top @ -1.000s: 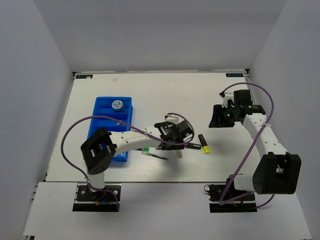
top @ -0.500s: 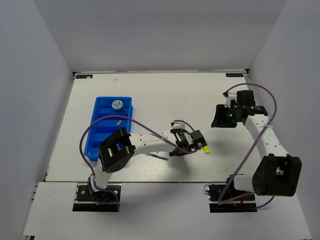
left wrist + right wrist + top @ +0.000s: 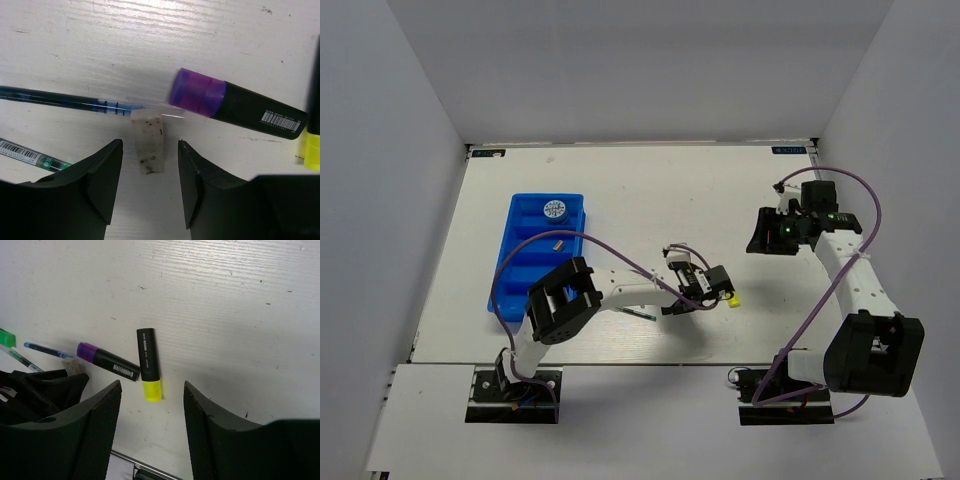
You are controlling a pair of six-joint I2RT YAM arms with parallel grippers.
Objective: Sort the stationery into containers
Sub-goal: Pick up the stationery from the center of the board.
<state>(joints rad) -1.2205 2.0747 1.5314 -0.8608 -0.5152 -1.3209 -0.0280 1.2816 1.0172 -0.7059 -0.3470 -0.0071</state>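
Well left of the eraser block [image 3: 147, 135] sits the blue tray [image 3: 523, 262], with a patterned roll [image 3: 554, 210] at its far end. Just left of the eraser block lie a green-labelled pen [image 3: 30, 154] and a blue pen [image 3: 60, 99] whose clear tip crosses the block's far end. The left gripper [image 3: 149, 150] straddles the block, jaws parted, gripping nothing. Just right of it lies the purple marker [image 3: 240, 107], then the yellow marker [image 3: 149, 367]. Far right, the right gripper [image 3: 151, 387] hangs open and empty

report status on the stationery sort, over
Left gripper open, straddling the eraser on the table. Right gripper open, empty. Pen and purple marker crowd the eraser's far end.
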